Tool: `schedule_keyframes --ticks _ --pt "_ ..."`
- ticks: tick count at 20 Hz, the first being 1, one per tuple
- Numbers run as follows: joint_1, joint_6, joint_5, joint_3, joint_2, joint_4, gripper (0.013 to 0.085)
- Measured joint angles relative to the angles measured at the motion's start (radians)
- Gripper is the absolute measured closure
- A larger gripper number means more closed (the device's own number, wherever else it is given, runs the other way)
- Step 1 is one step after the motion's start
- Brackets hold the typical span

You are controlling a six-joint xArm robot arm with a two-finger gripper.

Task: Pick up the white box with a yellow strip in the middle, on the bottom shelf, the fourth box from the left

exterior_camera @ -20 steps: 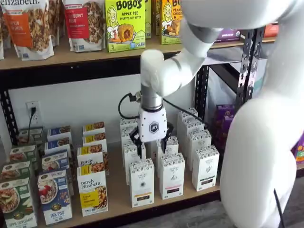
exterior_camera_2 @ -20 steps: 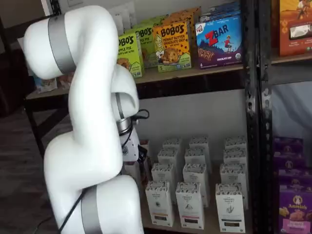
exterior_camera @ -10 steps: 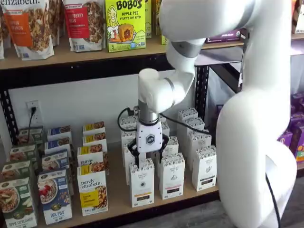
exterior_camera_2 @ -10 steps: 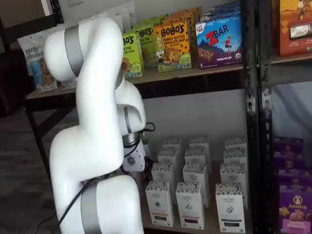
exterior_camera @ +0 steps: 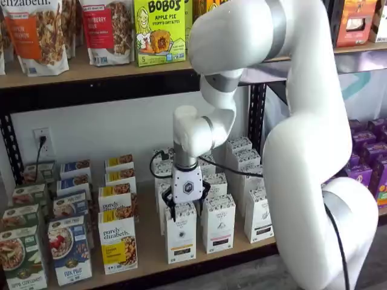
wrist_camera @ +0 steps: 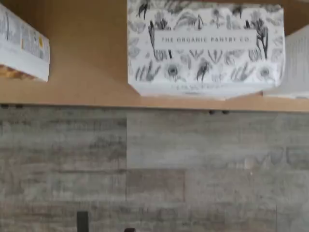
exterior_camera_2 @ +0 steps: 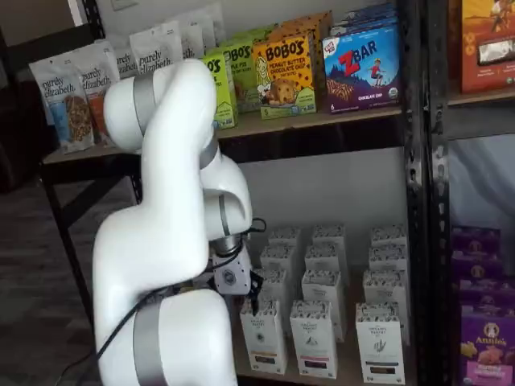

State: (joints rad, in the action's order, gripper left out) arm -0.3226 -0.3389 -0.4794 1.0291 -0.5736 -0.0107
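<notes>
At the front edge of the bottom shelf (exterior_camera: 145,257), the white box (exterior_camera: 181,232) stands upright at the head of its row, between a purely elizabeth box (exterior_camera: 118,244) on one side and a matching white carton (exterior_camera: 219,223) on the other, with the gripper (exterior_camera: 184,209) in front of it, over the floor past the shelf's edge. Black fingers (exterior_camera: 202,192) show on either side of the white gripper body, spread wider than the box's top and closed on nothing. From the wrist view, the carton's printed lid (wrist_camera: 205,46) sits at the shelf's lip with grey floor (wrist_camera: 154,169) beyond. The box looks like a light, stiff paperboard carton, smooth-sided and easily dented, so a squeeze across its narrow upper sides, just below the lid, seems the soundest hold. Compared with a second earlier, the arm has lowered the gripper in front of the shelf, toward the front carton, and the jaws remain equally wide.
</notes>
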Motion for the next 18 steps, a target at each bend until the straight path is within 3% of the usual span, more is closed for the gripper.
schedule_keyframes --ticks 11,15,18 --pt "0.056 0.04 -0.013 0.236 -0.201 -0.018 0.013" --pt "0.072 0.066 -0.027 0.301 -0.244 -0.006 0.013" --pt "0.076 0.059 -0.029 0.326 -0.26 -0.02 0.013"
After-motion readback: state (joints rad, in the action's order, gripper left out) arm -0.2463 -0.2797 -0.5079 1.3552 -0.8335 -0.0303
